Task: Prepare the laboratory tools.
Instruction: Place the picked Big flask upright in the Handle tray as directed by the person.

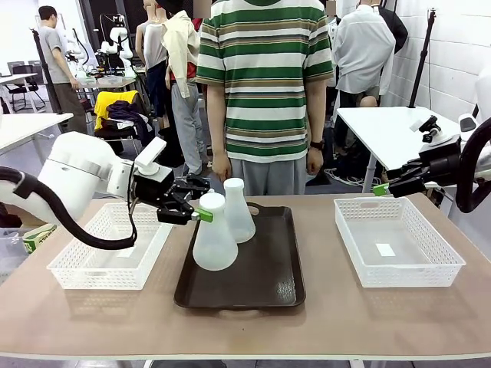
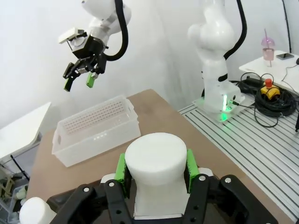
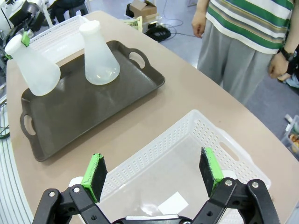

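Nearest us, on the dark brown plastic tray [image 1: 265, 287] with handles, stands the closer translucent frosted-white conical flask [image 1: 214, 238], and our left gripper [image 1: 201, 214] is clamped on its narrow neck just under the white top — the green pads [image 2: 120, 169] press it from both sides in the left wrist view. The base looks to be resting on the tray, or only just above it; we cannot tell which. Just behind it, with a clear gap between them, stands the second frosted-white conical flask [image 1: 237, 212], upright and free. To move the held one well, we judge we should lift straight up first, keeping the neck vertical so the wide base clears its neighbour and the tray rim, then travel slowly — a grip this high lets the body swing. Farther right, our right gripper [image 3: 153, 173] hangs with jaws spread wide, holding nothing, above the white mesh plastic basket [image 1: 399, 244]. Beyond the table a person [image 1: 265, 84] stands with hands down.
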Tool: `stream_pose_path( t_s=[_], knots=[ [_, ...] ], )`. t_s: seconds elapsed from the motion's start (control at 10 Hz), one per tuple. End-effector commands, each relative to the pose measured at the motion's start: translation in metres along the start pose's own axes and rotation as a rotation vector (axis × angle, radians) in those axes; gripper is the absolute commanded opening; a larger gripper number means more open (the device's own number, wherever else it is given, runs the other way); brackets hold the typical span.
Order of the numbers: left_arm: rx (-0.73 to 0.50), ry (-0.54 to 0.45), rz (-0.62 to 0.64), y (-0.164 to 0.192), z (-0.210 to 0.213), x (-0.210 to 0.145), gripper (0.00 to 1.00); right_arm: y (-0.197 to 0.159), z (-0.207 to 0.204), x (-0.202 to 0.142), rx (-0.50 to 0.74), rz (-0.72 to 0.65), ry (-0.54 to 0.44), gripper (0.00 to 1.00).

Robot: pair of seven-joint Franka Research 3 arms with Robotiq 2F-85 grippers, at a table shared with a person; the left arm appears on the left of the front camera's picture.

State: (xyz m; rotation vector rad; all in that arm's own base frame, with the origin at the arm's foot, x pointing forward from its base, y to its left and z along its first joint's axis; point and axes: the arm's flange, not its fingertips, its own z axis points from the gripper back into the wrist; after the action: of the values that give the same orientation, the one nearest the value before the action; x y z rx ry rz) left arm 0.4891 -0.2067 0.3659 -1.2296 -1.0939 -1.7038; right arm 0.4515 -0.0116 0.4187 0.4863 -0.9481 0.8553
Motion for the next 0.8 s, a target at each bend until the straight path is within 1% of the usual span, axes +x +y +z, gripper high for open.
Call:
stream_pose_path(
  t_s=[0.0,0.2,0.7],
  knots=[
    [-0.029,-0.079,0.003,0.014,0.005,-0.011,0.0,0.0,0.0,-0.001,0.0,-0.002,0.014,1.0],
    [-0.042,-0.089,0.017,0.018,0.008,-0.024,0.0,0.0,0.0,-0.001,0.0,-0.002,0.014,1.0],
    [-0.078,-0.035,0.056,0.02,0.008,-0.048,0.0,0.0,0.0,-0.001,0.0,-0.002,0.014,1.0]
  ],
)
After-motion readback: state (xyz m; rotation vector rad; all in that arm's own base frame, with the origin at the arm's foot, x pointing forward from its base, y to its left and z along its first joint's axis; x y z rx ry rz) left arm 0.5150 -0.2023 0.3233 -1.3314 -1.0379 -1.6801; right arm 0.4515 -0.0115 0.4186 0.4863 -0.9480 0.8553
